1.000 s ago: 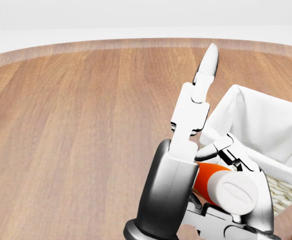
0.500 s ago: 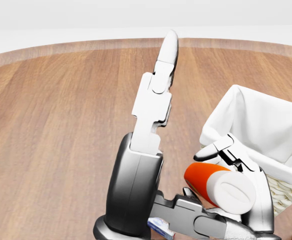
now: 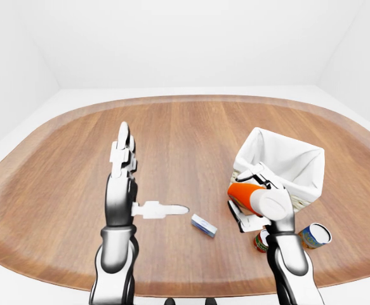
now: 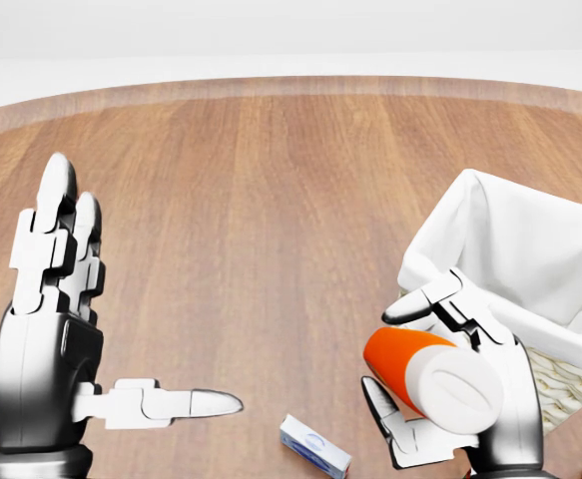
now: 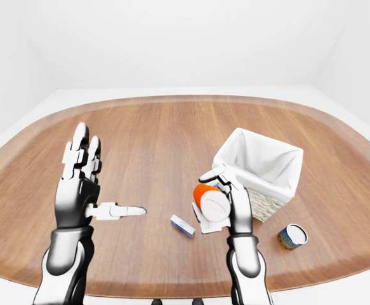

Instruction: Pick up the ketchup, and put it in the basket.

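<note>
The ketchup (image 4: pixel 406 361) is an orange-red bottle with a white cap that faces the camera. My right hand (image 4: pixel 432 377) is shut on it and holds it tilted above the table, low and right in the head view. It hangs just left of the basket (image 4: pixel 530 261), a wicker one with a white cloth liner, and is outside its rim. My left hand (image 4: pixel 131 311) stands open at the left of the head view, fingers upright, thumb pointing right, nothing in it.
A small blue-and-white box (image 4: pixel 314 445) lies on the wooden table (image 3: pixel 185 140) between the two hands. A blue can (image 3: pixel 315 235) and a red can (image 3: pixel 261 241) stand below the basket in the left-eye view, near the table's edge.
My left hand has swung from beside the ketchup far to the left, uncovering the small box. The right hand and the ketchup have barely moved.
</note>
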### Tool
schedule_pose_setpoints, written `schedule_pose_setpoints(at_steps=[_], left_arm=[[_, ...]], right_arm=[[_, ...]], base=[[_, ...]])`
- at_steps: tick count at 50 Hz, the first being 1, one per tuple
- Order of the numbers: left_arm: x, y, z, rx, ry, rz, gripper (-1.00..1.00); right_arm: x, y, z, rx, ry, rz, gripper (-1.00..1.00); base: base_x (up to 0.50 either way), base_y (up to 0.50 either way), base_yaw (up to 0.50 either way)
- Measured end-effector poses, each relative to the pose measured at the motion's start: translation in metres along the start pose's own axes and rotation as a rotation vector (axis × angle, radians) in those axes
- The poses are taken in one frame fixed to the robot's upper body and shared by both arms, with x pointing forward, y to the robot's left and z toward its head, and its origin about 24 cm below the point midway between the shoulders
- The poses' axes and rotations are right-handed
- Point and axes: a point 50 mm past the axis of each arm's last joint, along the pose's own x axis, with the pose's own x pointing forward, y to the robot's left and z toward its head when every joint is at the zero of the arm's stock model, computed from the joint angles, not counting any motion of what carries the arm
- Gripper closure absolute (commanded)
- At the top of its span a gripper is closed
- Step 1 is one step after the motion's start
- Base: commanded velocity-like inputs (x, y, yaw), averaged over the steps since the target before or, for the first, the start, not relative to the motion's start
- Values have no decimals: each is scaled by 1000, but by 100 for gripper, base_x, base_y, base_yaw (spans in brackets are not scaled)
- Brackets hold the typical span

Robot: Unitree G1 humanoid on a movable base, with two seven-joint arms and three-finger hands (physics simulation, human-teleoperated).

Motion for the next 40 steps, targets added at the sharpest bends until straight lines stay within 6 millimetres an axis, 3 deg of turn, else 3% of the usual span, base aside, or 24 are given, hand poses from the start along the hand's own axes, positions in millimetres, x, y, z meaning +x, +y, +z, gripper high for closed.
schedule_pose_setpoints(at_steps=[8, 15, 26, 40], left_arm=[[-9, 31, -46, 3, 147, 78, -100], [-15, 47, -69, 5, 213, 128, -100], [-22, 58, -87, 4, 285, 163, -100], [-26, 60, -95, 7, 325, 170, -100]], right_arm=[[1, 0, -1, -6, -1, -2, 100], [2, 1, -3, -11, 3, -4, 100], [4, 3, -4, -4, 9, 7, 100], [6, 2, -6, 1, 22, 2, 100]], base=[[0, 0, 0], [0, 0, 0], [0, 0, 0], [0, 0, 0]])
